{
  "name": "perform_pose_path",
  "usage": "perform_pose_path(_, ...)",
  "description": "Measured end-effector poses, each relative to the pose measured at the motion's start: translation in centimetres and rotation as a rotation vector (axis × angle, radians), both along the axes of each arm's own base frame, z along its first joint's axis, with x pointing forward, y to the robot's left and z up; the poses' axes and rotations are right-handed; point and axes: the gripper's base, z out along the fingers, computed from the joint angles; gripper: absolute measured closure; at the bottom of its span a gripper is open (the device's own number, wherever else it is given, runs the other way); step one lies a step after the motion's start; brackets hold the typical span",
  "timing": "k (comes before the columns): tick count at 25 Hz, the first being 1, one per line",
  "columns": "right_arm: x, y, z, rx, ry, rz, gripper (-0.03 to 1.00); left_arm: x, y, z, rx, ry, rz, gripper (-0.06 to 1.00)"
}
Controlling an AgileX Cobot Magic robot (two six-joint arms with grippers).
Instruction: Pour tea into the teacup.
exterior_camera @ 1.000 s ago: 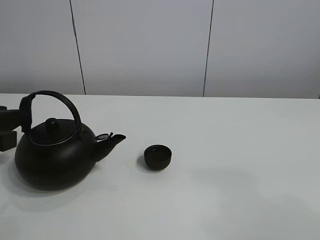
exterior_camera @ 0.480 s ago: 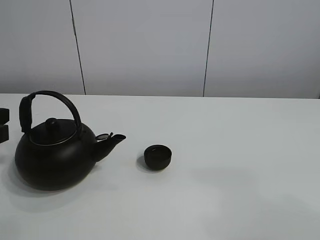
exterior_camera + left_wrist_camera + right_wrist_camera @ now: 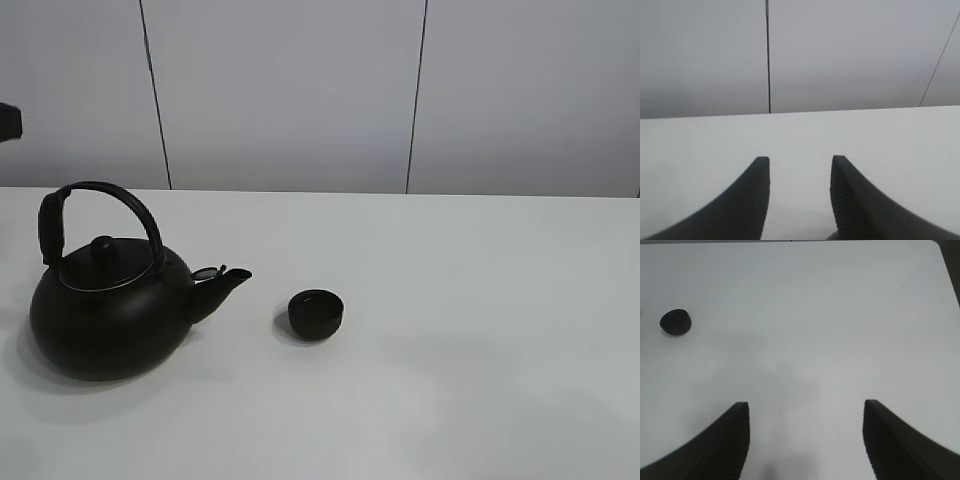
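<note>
The small round black teacup (image 3: 316, 313) sits on the white bench (image 3: 480, 330) near the big black kettle (image 3: 110, 300). Both tools, left (image 3: 799, 165) and right (image 3: 806, 407), are spread apart, holding nothing.

1. A plain white table (image 3: 480, 300) fills the lower half of the frame.
2. A big black kettle (image 3: 110, 300) stands at left.
3. The small black teacup (image 3: 316, 313) sits just right of its spout.

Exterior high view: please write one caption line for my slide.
Black kettle stands on the white table, spout toward the small black teacup; nothing is being poured.
</note>
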Motion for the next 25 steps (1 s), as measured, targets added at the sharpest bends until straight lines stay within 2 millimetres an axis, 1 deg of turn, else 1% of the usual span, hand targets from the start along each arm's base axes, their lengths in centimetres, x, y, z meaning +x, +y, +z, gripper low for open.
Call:
perform_pose_path(4, 0.0, 0.0, 0.0, 0.0, 0.0, 0.0, 0.52, 1.5, -0.1, 3.4, -0.025, 0.188, 0.032, 0.59)
perform_pose_path(6, 0.0, 0.0, 0.0, 0.0, 0.0, 0.0, 0.52, 2.0, 0.1, 4.0, -0.011, 0.29, 0.063, 0.58)
perform_pose_path(8, 0.0, 0.0, 0.0, 0.0, 0.001, 0.0, 0.52, 2.2, 0.9, 4.3, -0.008, 0.358, 0.106, 0.58)
perform_pose_path(11, 0.0, 0.0, 0.0, 0.0, 0.001, 0.0, 0.52, 2.5, 3.1, 4.6, -0.006, 0.405, 0.183, 0.58)
perform_pose_path(16, 0.0, 0.0, 0.0, 0.0, 0.0, 0.0, 0.52, 2.0, 7.9, 4.3, 0.028, 0.455, 0.321, 0.58)
perform_pose_path(17, 0.0, 0.0, 0.0, 0.0, 0.0, 0.0, 0.52, 1.9, 8.8, 4.4, 0.026, 0.467, 0.348, 0.59)
perform_pose_path(19, 0.0, 0.0, 0.0, 0.0, 0.0, 0.0, 0.52, 1.4, 10.0, 5.0, 0.029, 0.482, 0.382, 0.59)
perform_pose_path(20, 0.0, 0.0, 0.0, 0.0, 0.0, 0.0, 0.52, 1.1, 10.3, 5.5, 0.041, 0.488, 0.387, 0.59)
perform_pose_path(23, 0.0, 0.0, 0.0, 0.0, 0.0, 0.0, 0.52, -0.3, 10.4, 8.8, 0.072, 0.446, 0.383, 0.59)
perform_pose_path(25, 0.0, 0.0, 0.0, 0.0, 0.0, 0.0, 0.52, -1.8, 10.0, 11.7, 0.085, 0.401, 0.375, 0.59)
